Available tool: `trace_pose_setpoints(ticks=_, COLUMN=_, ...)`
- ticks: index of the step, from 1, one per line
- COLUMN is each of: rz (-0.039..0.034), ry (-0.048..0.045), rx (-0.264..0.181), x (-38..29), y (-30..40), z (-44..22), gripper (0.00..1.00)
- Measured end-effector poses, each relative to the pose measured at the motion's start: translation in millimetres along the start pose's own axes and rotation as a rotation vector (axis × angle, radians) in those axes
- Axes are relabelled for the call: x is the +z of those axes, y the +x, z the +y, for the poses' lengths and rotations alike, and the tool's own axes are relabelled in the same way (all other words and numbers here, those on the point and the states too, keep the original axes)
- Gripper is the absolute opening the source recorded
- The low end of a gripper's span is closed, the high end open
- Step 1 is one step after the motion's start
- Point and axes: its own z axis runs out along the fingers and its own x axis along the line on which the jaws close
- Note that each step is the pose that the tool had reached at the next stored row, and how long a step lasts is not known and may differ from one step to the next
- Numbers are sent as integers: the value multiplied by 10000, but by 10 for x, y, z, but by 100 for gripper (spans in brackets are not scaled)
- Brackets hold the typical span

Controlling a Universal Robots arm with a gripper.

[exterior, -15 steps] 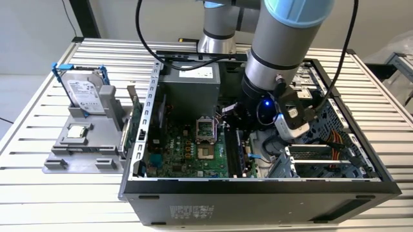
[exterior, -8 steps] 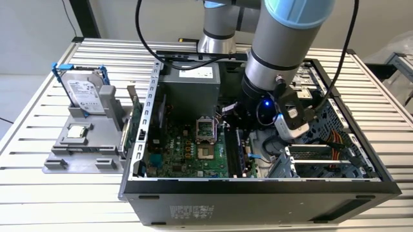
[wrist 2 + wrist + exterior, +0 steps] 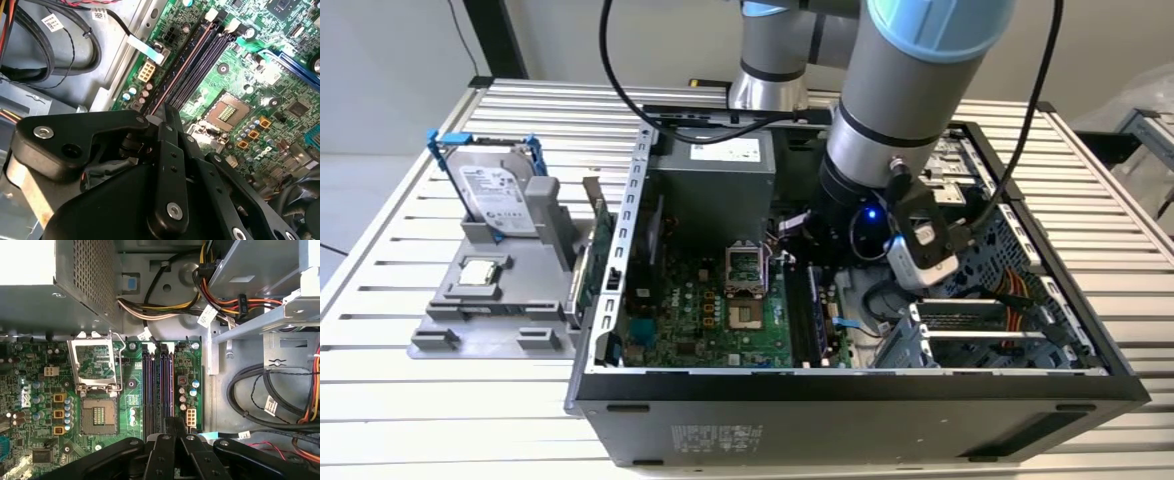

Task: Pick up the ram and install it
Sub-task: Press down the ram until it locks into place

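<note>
Close-up, both wrist views: black two-finger gripper fills the lower part of each frame. Its fingers are drawn tight together with no gap seen, tips down around the middle of the row of long black memory slots.

A thin reddish-brown line runs the full length of one outer slot. I judge it to be the top edge of the ram, a slim dark circuit-board stick, standing in that slot w/ the closed fingers near its middle. Can't tell if it's pushed fully home or if the end clips are latched.

Lower left of the first wrist view: square open silver processor socket on the green motherboard.

Exterior view: grey and blue robot arm reaches down, centre frame, into the open black computer case. Farther off, at left, a grey plastic parts stand holds a silver hard drive in a blue frame and a small square silver chip.

Progress, as a judgement: pick-up done, insertion under way or nearly done, seating unconfirmed.
</note>
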Motion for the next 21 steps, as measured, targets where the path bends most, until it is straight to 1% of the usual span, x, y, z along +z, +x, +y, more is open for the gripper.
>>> trace_pose_setpoints(ticks=2, rz=1, ry=-38, rx=1, x=0, y=0, z=0, gripper=0)
trace_pose_setpoints(ticks=4, rz=8, ry=-44, rx=-88, x=1, y=2, z=1, gripper=0)
trace_pose_setpoints(ticks=18, rz=188, ry=-51, rx=-2628, x=0, y=2, z=2, gripper=0)
trace_pose_setpoints(ticks=21, rz=218, ry=-56, rx=-3065, x=1, y=3, z=4, gripper=0)
